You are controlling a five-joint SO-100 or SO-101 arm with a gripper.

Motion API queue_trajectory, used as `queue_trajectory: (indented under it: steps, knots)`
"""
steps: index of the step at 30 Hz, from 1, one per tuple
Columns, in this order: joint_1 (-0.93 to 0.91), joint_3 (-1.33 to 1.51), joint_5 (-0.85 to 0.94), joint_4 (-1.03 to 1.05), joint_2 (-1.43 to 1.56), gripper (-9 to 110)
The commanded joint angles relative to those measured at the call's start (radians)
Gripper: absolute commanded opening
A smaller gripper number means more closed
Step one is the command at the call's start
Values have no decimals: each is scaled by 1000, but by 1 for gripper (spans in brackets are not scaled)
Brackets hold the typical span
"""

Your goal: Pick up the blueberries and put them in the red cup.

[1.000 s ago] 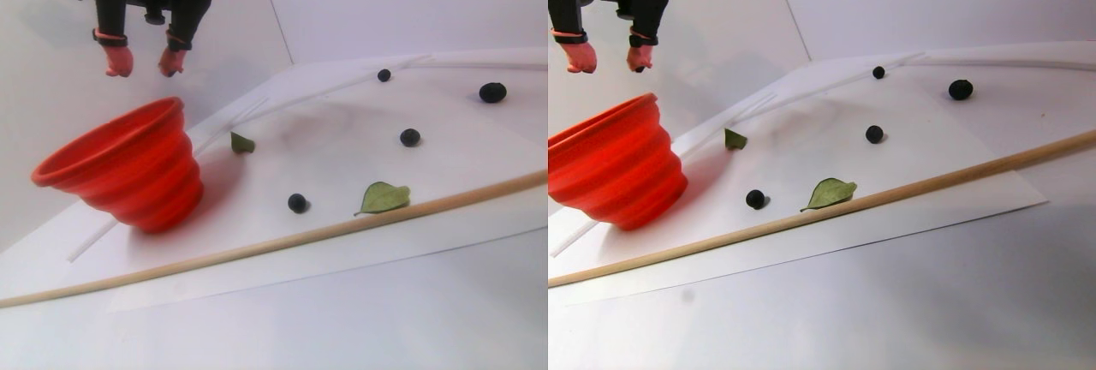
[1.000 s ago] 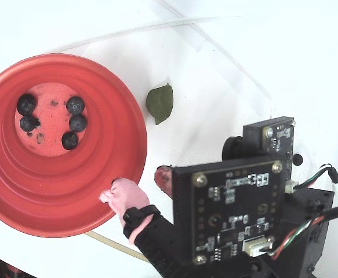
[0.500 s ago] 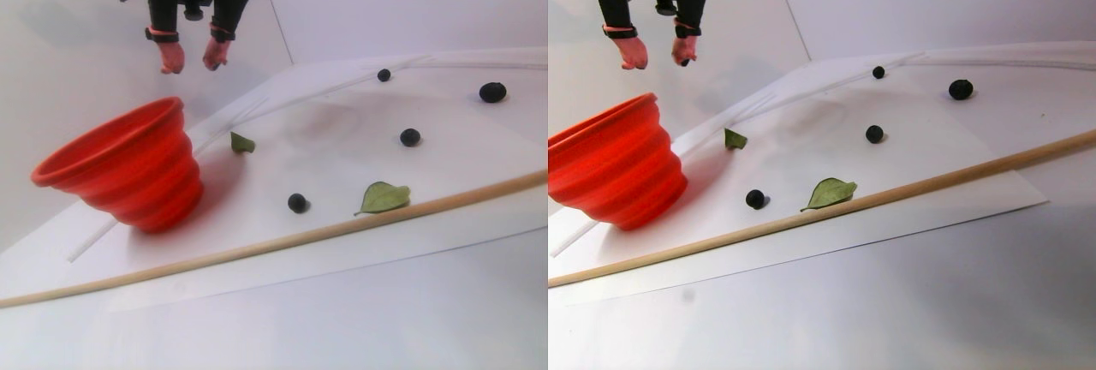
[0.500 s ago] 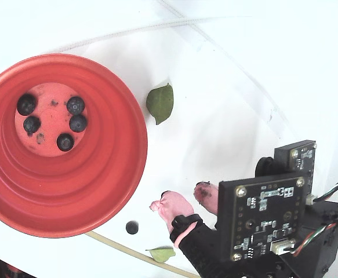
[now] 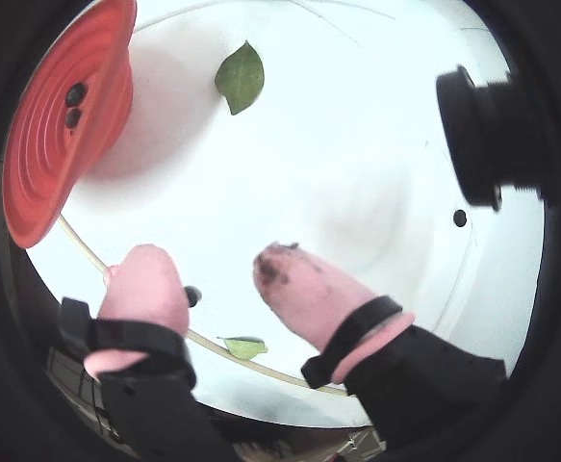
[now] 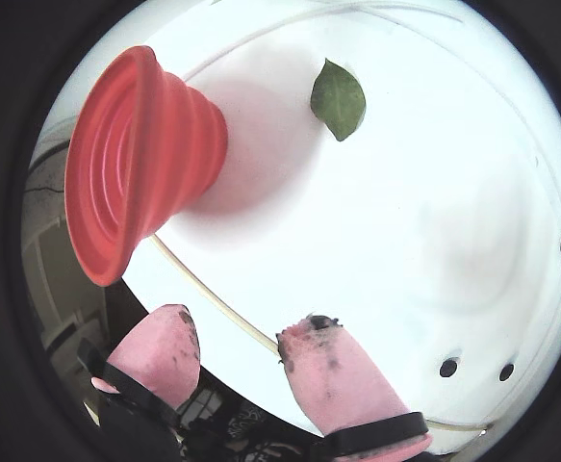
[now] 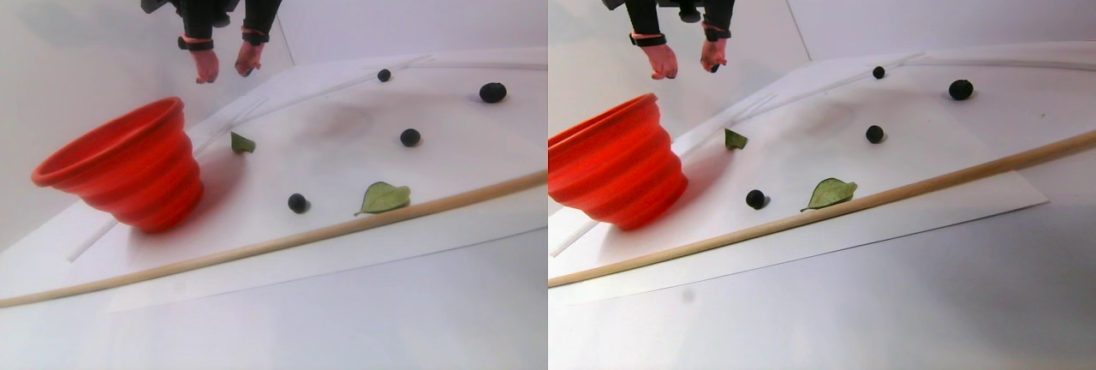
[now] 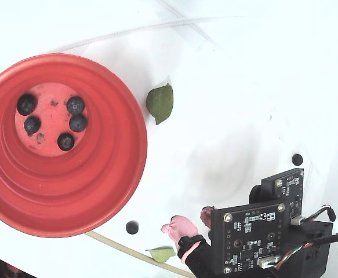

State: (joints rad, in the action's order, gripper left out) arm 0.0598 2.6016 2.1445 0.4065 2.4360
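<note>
Parted a moderate way, your jaws hold nothing — the gripper hangs above the white sheet with its two pink fingertips smudged dark and bare air between them. In a wrist view, nearest the fingers, one blueberry sits just beside the left pad, and a small green leaf lies on the thin wooden rod that runs along the sheet's edge. Further out, a larger leaf lies flat on the sheet, well apart from the fingers — you have two leaves in all. The red cup stands at the left of the fixed view, upright and mouth up; count five blueberries clustered on its paler bottom. Outside the cup, the stereo pair view shows four loose berries on the sheet: one near the cup and the larger leaf, one mid-sheet, one larger and off to the right, and one farthest back by the white tubing.
</note>
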Motion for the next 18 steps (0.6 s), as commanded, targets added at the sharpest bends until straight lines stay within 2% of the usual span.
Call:
queue_trajectory:
  steps: [1, 18]
  knots:
    - [-11, 2, 20, 9, 60, 16]
    - [-74, 54, 38, -11, -58, 17]
